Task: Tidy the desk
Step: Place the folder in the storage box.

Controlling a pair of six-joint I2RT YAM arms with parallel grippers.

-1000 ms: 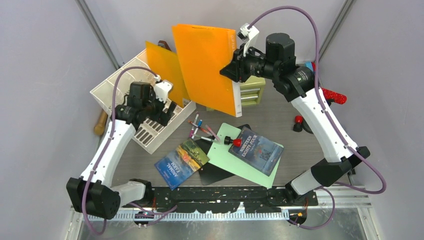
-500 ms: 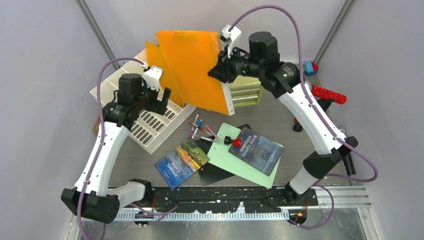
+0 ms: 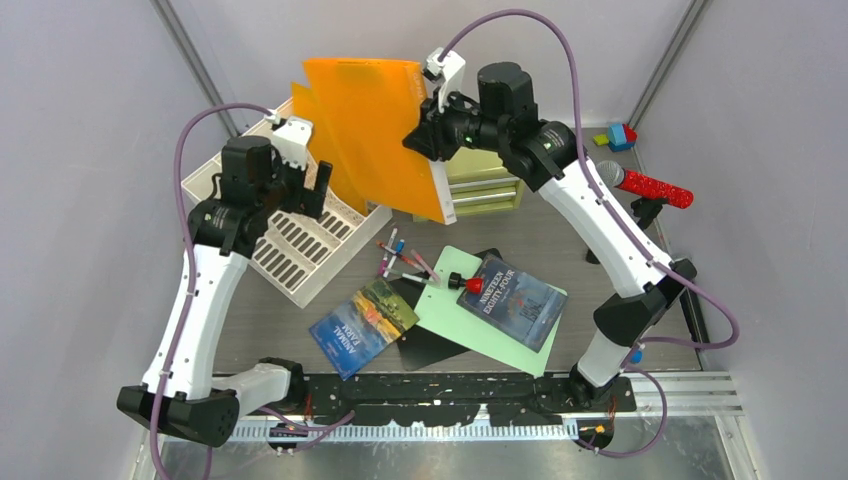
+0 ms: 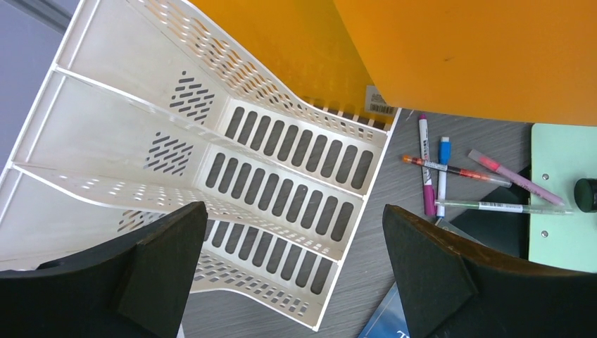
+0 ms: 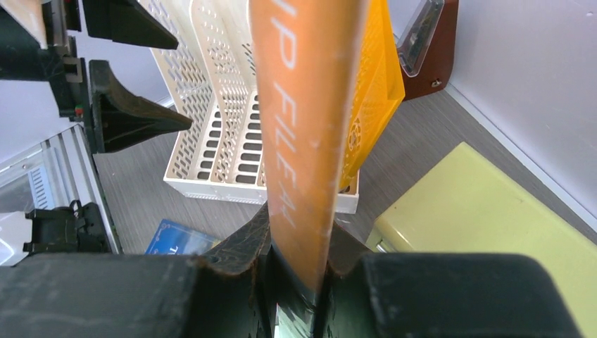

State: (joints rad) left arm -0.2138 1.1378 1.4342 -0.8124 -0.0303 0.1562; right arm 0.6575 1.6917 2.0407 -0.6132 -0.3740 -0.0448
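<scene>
**A:** Who holds what?

**B:** The right arm's fingers [image 5: 238,243] are clamped on one narrow edge of a broad, flat orange plastic file folder [image 3: 375,130]. They hold it upright above the far edge of the dark wood-grain worktop [image 3: 270,320], which lies under both arms, from wall to wall. The left arm's fingers [image 4: 162,260] are spread wide apart around nothing. They hover over the white perforated plastic file rack [image 3: 300,245] in the far left corner.

**A:** What could spoil it?

**B:** I judge the folder is bound for a rack slot. The slot nearest the right already has a second orange folder [image 4: 288,49] leaning in it. The carried one could catch on that, or on a divider top, and shove or tip the light rack. Gripped at one edge only, the wide sheet might also swing or slip.

**A:** Any room to move?

**B:** Little at the far side. The walls stand close behind the rack, and a small yellow-green drawer cabinet [image 3: 485,180] sits near it to the right. The left fingers hang near the way in. The free slots lie toward the left edge. The loose coloured pens [image 3: 400,258] rest mid-worktop, apart from the rack.
</scene>
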